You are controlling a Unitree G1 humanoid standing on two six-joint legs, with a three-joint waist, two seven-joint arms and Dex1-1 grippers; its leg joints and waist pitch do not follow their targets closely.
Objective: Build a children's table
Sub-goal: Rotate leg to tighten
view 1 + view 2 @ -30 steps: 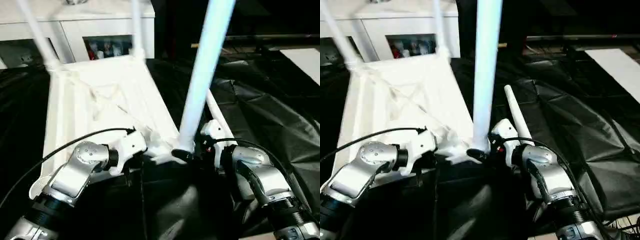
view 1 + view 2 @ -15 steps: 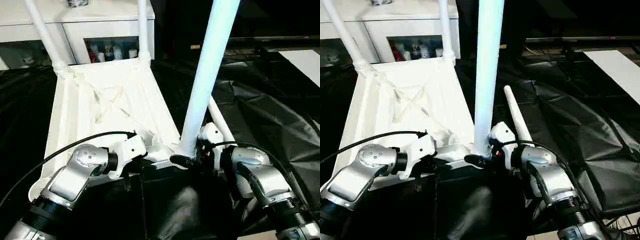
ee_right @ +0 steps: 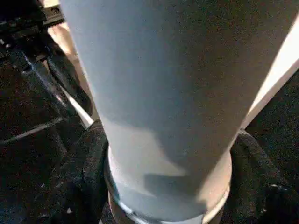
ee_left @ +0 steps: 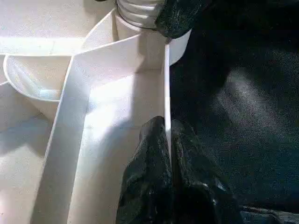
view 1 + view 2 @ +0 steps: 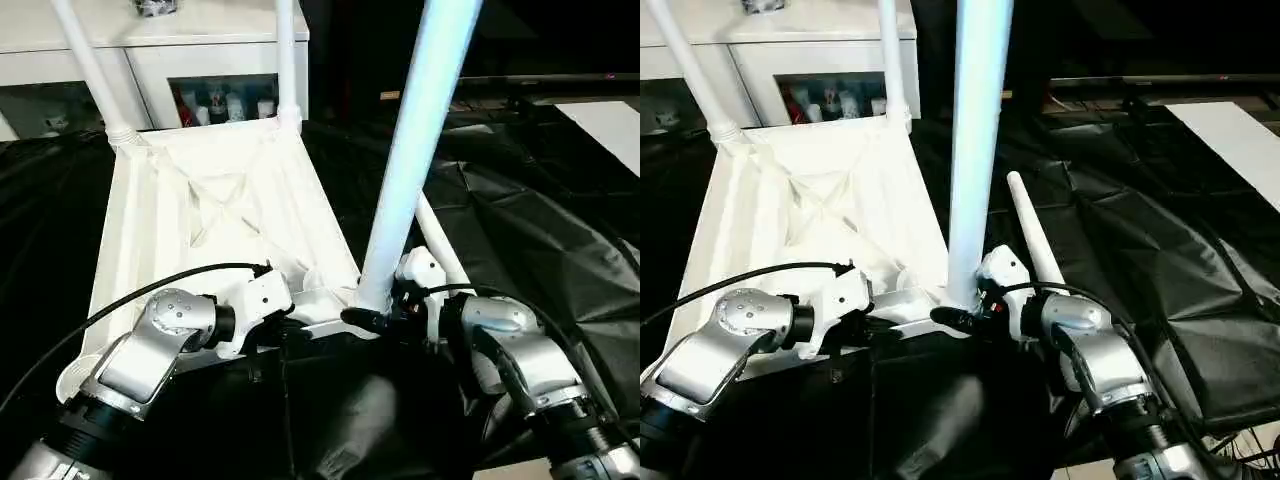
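The white tabletop (image 5: 200,210) lies upside down on a black sheet, ribbed underside up. Two white legs (image 5: 90,65) (image 5: 286,60) stand in its far corner sockets. A third leg (image 5: 415,150) stands upright at the near right corner, and my right gripper (image 5: 375,318) is shut around its base (image 3: 163,140). My left gripper (image 4: 167,128) is shut on the tabletop's thin near rim (image 4: 166,84), just left of that corner. A fourth leg (image 5: 1032,230) lies loose on the sheet behind my right wrist. The near left corner socket (image 5: 75,375) holds no leg.
A white cabinet with glass doors (image 5: 200,60) stands right behind the tabletop's far edge. Crumpled black sheeting (image 5: 520,220) covers the floor to the right. A white flat panel (image 5: 605,115) lies at the far right.
The camera has hardly shifted, so the whole scene sits almost the same in view. Both grippers keep their holds, and the held leg stays at the near right corner.
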